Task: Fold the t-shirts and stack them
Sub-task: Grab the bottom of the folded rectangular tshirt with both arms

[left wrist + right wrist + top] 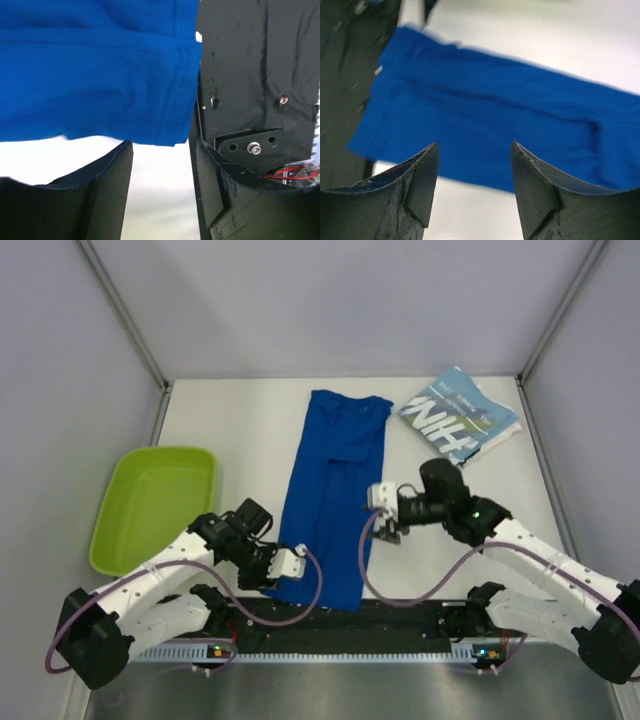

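Two empty grippers at the royal blue t-shirt (333,490)
It lies as a long narrow strip down the middle of the tabletop (250,410), far edge to near edge. The left gripper (162,146) gapes half open by its near-left corner and the right gripper (474,145) gapes equally wide beside its right side. A printed plastic bag lies in the far-right corner.

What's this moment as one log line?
blue shirt folded lengthwise | printed plastic bag, far right | left gripper open | right gripper open

Looks like a robotics lab cell: walled by bare grey panels (350,300) on aluminium posts (125,315), furnished with one white table (240,420).
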Controlling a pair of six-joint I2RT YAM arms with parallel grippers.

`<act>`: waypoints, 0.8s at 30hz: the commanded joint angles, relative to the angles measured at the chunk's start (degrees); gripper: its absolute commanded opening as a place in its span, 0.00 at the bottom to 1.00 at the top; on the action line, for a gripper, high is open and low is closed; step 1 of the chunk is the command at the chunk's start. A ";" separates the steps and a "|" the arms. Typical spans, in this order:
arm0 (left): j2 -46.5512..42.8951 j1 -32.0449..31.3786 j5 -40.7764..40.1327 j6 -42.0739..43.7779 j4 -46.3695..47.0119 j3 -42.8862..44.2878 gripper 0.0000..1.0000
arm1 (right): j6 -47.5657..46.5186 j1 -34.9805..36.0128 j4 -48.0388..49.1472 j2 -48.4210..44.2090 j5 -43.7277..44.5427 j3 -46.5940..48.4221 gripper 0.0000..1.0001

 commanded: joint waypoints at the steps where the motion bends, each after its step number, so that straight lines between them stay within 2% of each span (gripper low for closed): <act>1: -0.29 -0.01 -2.04 4.04 11.04 -7.86 0.59 | -17.44 10.78 -5.72 -2.95 -1.08 -10.21 0.58; 4: 0.15 -0.10 0.32 5.10 13.95 -9.71 0.60 | -20.78 21.51 -9.94 -0.77 5.59 -12.59 0.58; 8: 1.38 -0.80 0.34 5.45 16.42 -11.38 0.61 | -23.86 28.73 -9.44 4.07 11.50 -14.26 0.59; 13: 2.79 -1.07 -1.16 6.16 16.33 -12.88 0.59 | -24.05 35.07 -1.10 11.62 15.54 -14.27 0.57; 17: 3.49 -1.24 -1.42 5.98 16.33 -12.62 0.57 | -25.71 36.04 -0.73 18.13 15.82 -12.24 0.51; 20: 4.28 -1.33 -1.51 5.89 16.07 -12.09 0.54 | -26.25 36.65 -0.64 20.24 14.41 -11.63 0.43; 24: 5.16 -1.59 -0.90 7.56 13.88 -11.65 0.50 | -26.24 36.74 -1.26 19.99 14.58 -11.97 0.20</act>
